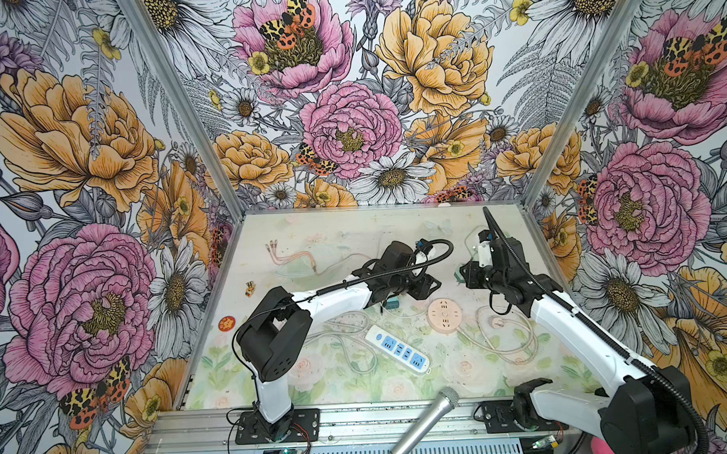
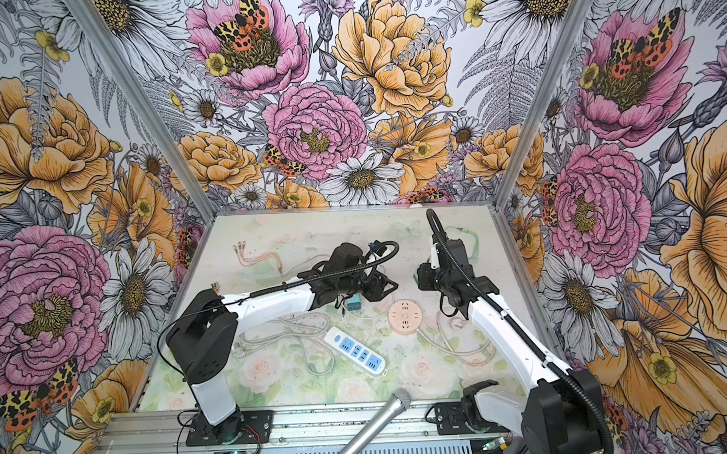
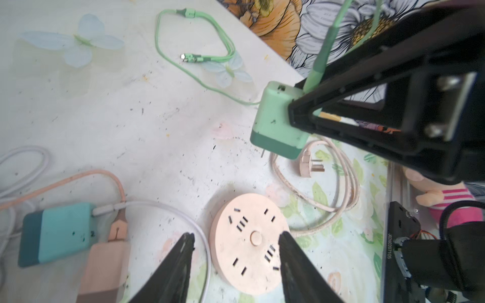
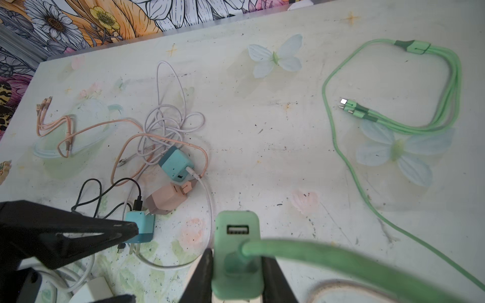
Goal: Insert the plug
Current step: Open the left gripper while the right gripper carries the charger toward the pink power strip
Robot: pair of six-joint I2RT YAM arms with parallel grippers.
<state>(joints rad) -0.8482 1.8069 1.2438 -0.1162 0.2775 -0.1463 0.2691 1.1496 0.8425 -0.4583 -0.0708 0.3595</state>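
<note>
Though scuffed, pale tabletop (image 1: 354, 236) amid floral walls (image 1: 81, 163); right pincer (image 4: 237, 267) around green charger (image 4: 237, 236), left pincer (image 3: 236, 236) agape.

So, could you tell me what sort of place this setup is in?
Likely a robot-training booth, not a home: floral wall panels box in a table, and two arms are bolted to an aluminium rail.

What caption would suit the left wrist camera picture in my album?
The right gripper holds a green charger near the round pink socket, framed by the open left gripper.
</note>
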